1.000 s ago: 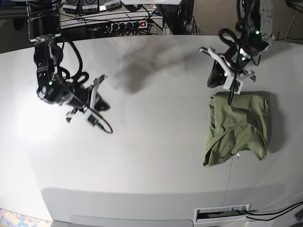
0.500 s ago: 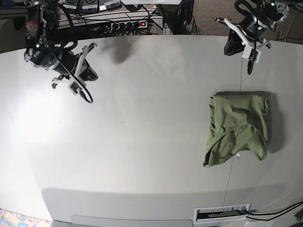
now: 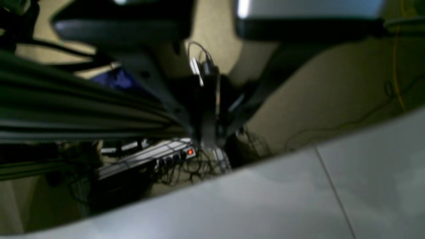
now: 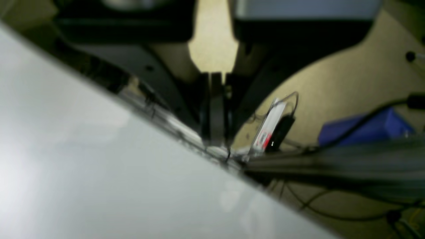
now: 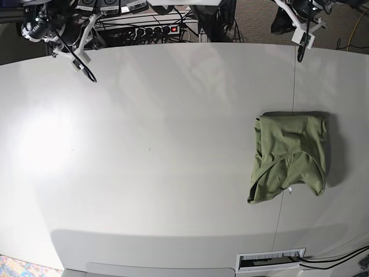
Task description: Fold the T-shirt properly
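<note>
We see the T-shirt [image 5: 289, 157] lying on the white table [image 5: 161, 161] at about three o'clock in the base view, well apart from both arms. It sits as a compact packet, roughly square, with a curved hem line showing across the lower half and a small white tag at its lower edge. The lower left corner sticks out a little, so the fold looks done but not perfectly even.

Our left gripper [image 5: 300, 51] hangs at the one o'clock edge of the table, and our right gripper [image 5: 87, 74] at the eleven o'clock edge. Both point down over the far rim. In each wrist view the jaws stand pressed together with nothing between them; the left wrist picture is blurred, so we read that one with some caution. Neither tool has hold of the cloth.

We judge the folding step to be finished, with the arms clear of the work and still drawing back. If anything more is called for, it would be a light tidy: one arm reaching down to the stray lower left corner, opening, and tucking it square with the rest.
</note>
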### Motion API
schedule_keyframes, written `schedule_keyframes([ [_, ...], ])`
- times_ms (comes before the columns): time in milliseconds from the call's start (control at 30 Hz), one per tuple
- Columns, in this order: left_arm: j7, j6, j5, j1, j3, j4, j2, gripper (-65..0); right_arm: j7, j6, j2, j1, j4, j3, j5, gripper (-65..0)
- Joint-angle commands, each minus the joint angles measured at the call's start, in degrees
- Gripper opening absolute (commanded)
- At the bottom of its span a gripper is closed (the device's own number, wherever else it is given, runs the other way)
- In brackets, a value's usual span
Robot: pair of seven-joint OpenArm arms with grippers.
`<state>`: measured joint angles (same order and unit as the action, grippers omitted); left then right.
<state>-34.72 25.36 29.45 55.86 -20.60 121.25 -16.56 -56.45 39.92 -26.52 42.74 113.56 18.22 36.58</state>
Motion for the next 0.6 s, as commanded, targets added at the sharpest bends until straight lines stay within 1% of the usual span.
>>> schedule_keyframes([
  [0, 0.3, 0.2, 0.8, 1.3, -0.2, 1.1, -0.4, -65.0, 0.9, 0.1, -0.8, 1.4, 0.9, 0.7, 0.9, -65.0],
  [233, 0.0, 0.2, 0.8, 5.9, -0.2, 1.1, -0.4, -65.0, 0.7, 0.1, -0.8, 10.2, 0.9, 0.7, 0.7, -65.0],
  [400, -0.3, 0.3, 0.8, 8.6, -0.2, 1.0, -0.4, -65.0, 0.7, 0.1, -0.7, 15.5, 0.9, 0.6, -1.7, -65.0],
  [567, -0.3, 0.6, 0.8, 11.2, -0.2, -1.3, -0.4, -65.0, 1.0, 0.1, -0.7, 20.9, 0.7, 0.6, -1.7, -65.0],
])
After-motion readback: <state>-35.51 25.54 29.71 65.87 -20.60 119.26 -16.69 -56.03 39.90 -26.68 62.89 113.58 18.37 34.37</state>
